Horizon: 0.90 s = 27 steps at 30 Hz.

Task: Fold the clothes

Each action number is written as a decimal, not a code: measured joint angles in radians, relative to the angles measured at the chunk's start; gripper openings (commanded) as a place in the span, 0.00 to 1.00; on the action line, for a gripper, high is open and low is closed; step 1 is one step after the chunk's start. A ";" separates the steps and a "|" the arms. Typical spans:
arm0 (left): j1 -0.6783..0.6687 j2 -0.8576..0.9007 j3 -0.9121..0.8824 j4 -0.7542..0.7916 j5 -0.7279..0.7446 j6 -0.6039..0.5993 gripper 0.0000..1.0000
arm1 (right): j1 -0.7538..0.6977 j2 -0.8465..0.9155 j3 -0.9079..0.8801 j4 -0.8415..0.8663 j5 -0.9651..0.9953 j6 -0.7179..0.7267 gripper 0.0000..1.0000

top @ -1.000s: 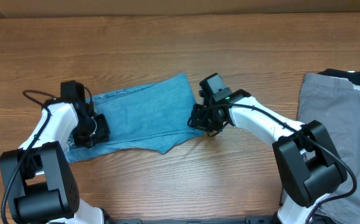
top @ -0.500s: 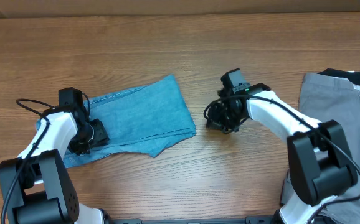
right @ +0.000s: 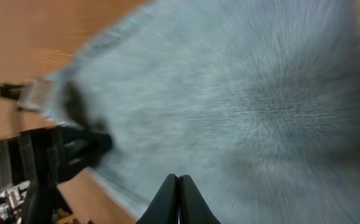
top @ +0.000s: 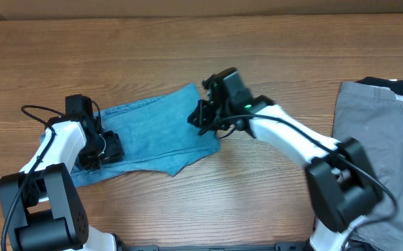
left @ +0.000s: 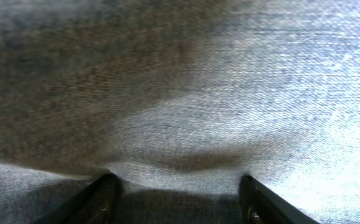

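The folded light blue denim jeans [top: 153,129] lie on the brown wooden table [top: 187,42], nine o'clock of centre; the left gripper [left: 180,199] rests on their nine o'clock end, fingers apart; the right gripper [right: 179,200], fingers together, is over their three o'clock edge; a grey cloth garment [top: 376,132] lies at the table's three o'clock.

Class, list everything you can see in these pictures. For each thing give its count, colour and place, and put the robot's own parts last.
jeans: one pair, light blue, folded, left of the table's centre.
grey garment: one, grey, at the table's right edge.
dark cloth: one, black, showing at the grey garment's top edge.
table: one, brown wood, under everything.
left gripper: one, black, open, on the jeans' left end.
right gripper: one, black, shut, over the jeans' right end.
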 measured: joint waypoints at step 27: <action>0.172 0.021 0.045 -0.261 -0.124 -0.077 0.27 | -0.031 0.204 0.054 -0.106 -0.063 0.305 0.04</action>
